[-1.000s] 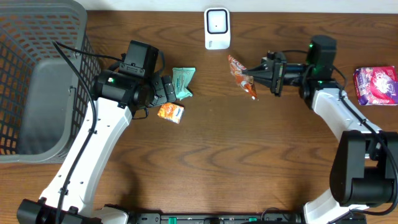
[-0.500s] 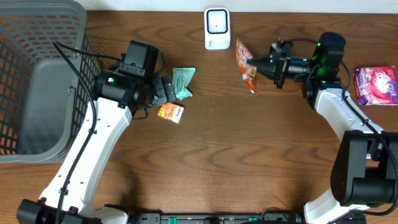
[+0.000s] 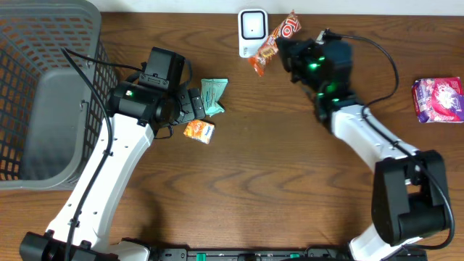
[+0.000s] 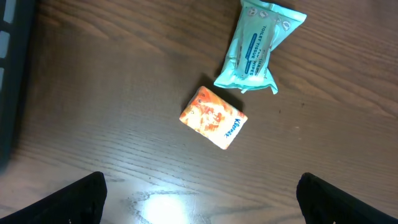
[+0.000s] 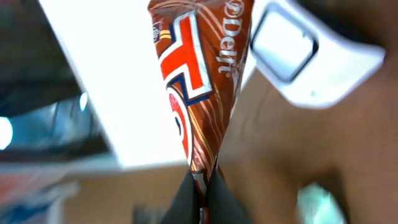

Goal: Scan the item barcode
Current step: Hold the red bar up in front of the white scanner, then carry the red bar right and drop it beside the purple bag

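Right jaws clamp the snack [image 3: 274,42]; we see it just beside the scanner [image 3: 251,30]. Left jaws spread wide, empty.

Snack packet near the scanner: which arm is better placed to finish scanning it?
Right. The right hand is shut on the snack packet, holding it up beside the white scanner. The left hand hangs open above the orange tissue pack and the wipes, holding nothing.
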